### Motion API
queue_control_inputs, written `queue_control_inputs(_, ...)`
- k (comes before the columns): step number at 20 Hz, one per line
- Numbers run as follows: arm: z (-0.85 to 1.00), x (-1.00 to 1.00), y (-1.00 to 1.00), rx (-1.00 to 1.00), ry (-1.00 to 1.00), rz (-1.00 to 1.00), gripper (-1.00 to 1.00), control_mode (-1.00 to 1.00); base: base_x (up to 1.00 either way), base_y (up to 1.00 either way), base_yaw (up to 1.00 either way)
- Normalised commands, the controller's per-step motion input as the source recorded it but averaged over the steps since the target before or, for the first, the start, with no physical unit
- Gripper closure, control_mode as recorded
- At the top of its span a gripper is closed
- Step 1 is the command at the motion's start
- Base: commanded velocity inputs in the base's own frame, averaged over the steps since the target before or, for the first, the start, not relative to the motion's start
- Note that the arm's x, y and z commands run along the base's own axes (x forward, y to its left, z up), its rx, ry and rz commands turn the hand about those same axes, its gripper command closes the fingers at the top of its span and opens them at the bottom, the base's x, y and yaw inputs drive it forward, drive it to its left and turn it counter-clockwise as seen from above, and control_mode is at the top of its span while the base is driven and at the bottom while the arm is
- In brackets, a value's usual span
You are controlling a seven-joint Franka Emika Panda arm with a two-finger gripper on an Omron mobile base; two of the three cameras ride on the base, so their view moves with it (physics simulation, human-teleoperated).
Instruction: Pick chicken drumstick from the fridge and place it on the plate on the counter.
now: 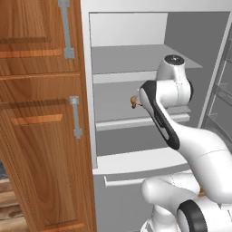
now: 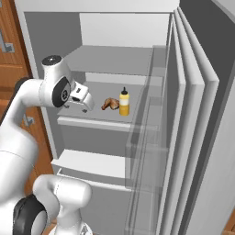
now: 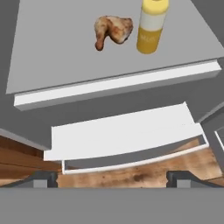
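Observation:
The fridge stands open, with flat grey shelves. On its middle shelf lies the golden-brown chicken drumstick, close beside a yellow bottle. In the hand view the drumstick lies at the top, its bone end pointing down-left, just left of the bottle. My gripper hovers in front of the shelf edge, left of the drumstick and apart from it. It is open, its fingertips spread wide with nothing between them. The drumstick peeks out beside my arm. The plate and the counter are out of view.
Wooden cabinet doors with silver handles stand left of the fridge. The fridge door with moulded racks hangs open on the right. A white drawer front juts out below the shelf, above the wooden floor.

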Motion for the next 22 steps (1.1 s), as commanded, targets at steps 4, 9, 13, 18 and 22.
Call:
queue_control_inputs(4, 0.0, 0.16, 0.0, 0.0, 0.0, -0.19, -1.0, -1.0, 0.0, 0.0, 0.0)
queue_control_inputs(9, -0.05, 0.31, 0.0, -0.01, 0.0, -0.18, -1.0, -1.0, 0.0, 0.0, 0.0)
queue_control_inputs(13, -0.17, 0.41, 0.0, -0.06, 0.0, -0.12, -1.0, -1.0, 0.0, 0.0, 0.0)
queue_control_inputs(18, -0.31, 0.38, 0.0, -0.1, 0.0, -0.05, -1.0, -1.0, 0.0, 0.0, 0.0)
queue_control_inputs(22, -0.37, 0.23, 0.0, -0.08, 0.0, -0.01, -1.0, -1.0, 0.0, 0.0, 0.0)
